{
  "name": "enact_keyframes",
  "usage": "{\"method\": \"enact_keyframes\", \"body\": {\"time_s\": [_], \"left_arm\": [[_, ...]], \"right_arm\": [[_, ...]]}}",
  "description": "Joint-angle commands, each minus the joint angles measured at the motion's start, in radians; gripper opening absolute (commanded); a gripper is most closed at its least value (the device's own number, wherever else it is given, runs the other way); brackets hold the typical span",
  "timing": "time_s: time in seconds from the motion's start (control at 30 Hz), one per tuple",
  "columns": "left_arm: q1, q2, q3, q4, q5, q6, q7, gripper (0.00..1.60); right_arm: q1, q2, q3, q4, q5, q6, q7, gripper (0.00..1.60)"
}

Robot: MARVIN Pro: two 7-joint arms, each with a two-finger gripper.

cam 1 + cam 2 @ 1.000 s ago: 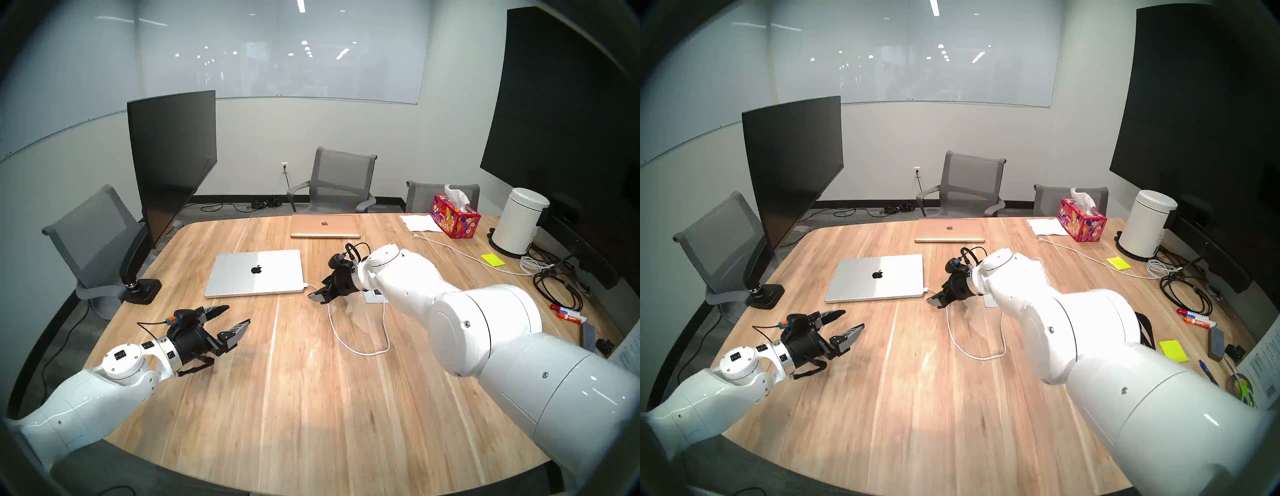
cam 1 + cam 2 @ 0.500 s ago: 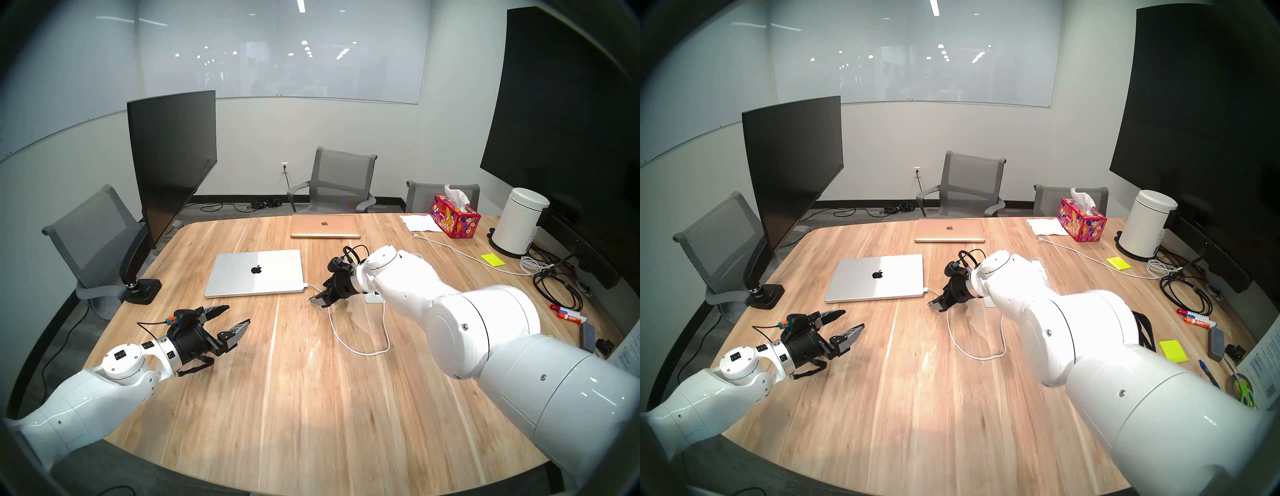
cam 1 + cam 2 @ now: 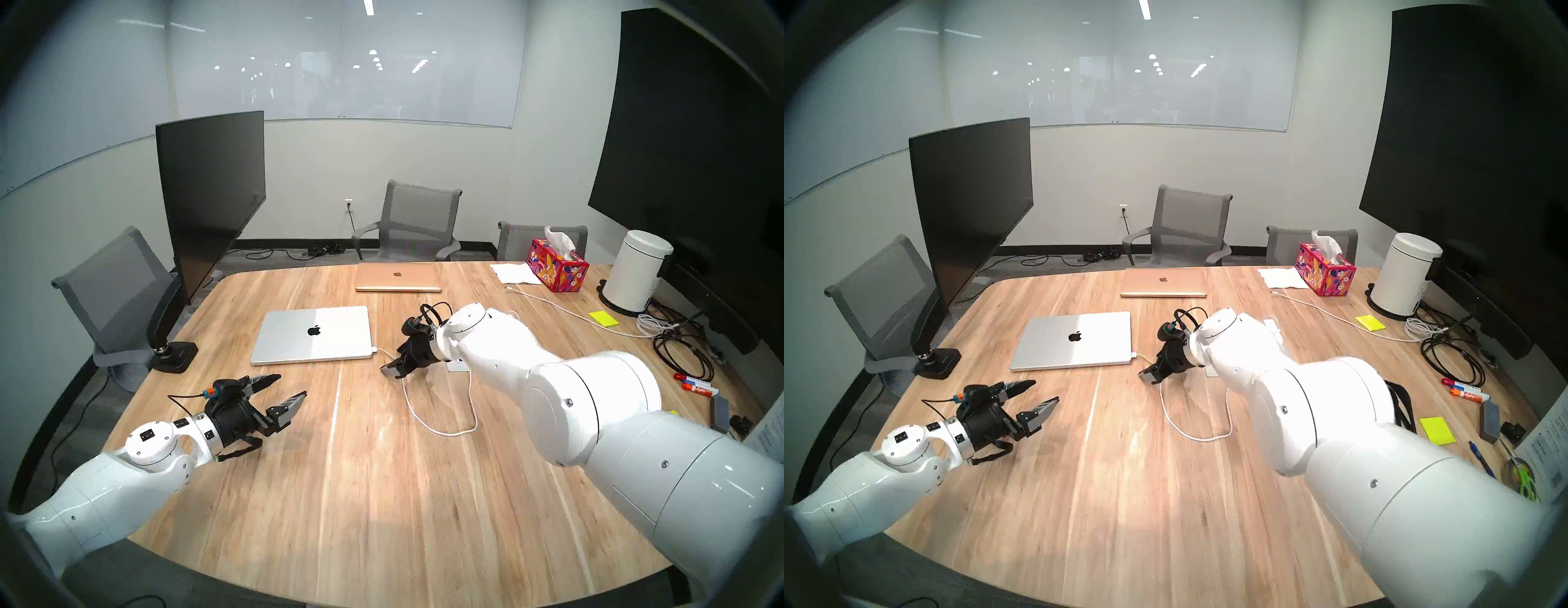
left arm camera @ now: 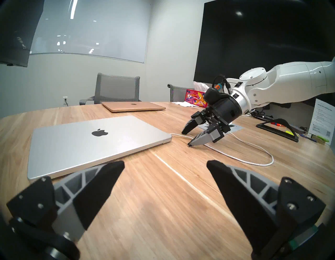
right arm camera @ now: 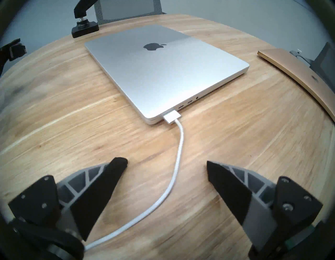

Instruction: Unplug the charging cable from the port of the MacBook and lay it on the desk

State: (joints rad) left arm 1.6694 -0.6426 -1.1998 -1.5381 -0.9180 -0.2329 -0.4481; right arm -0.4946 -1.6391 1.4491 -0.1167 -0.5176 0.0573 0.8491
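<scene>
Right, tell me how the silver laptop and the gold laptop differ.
The silver MacBook looks larger and lies mid-desk; the gold laptop looks smaller and lies at the far edge. The silver one has the charging cable plugged into its side; no cable shows at the gold one. Both are closed, flat, logo up.

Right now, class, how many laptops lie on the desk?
2. The silver laptop lies mid-desk with the white cable plugged in; the gold laptop lies behind it at the far edge. Both are closed.
</scene>
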Motion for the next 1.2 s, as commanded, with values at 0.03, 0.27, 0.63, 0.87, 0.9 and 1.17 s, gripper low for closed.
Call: {"method": "enact_keyframes", "body": {"time_s": [0.03,0.27,0.63,0.87,0.9,1.17], "left_arm": [[-0.004,-0.001,-0.007,-0.008,0.0,-0.011,0.001,1.6],[-0.005,-0.001,-0.007,-0.008,0.0,-0.011,0.001,1.6],[-0.005,0.0,-0.006,-0.008,0.0,-0.011,0.001,1.6],[-0.005,0.0,-0.006,-0.008,0.0,-0.011,0.001,1.6],[-0.005,0.0,-0.006,-0.008,0.0,-0.011,0.002,1.6],[-0.005,0.0,-0.006,-0.008,0.0,-0.011,0.002,1.6]], "right_arm": [[0.016,0.001,0.01,-0.009,0.009,0.001,0.004,1.6],[0.016,0.002,0.02,-0.008,0.008,0.003,0.004,1.29],[0.016,0.004,0.034,-0.007,0.006,0.004,0.01,0.67],[0.016,0.005,0.037,-0.008,0.001,0.005,0.016,0.63],[0.016,0.005,0.038,-0.008,0.001,0.005,0.017,0.63],[0.014,0.007,0.035,-0.008,-0.007,0.002,0.022,0.61]]}}
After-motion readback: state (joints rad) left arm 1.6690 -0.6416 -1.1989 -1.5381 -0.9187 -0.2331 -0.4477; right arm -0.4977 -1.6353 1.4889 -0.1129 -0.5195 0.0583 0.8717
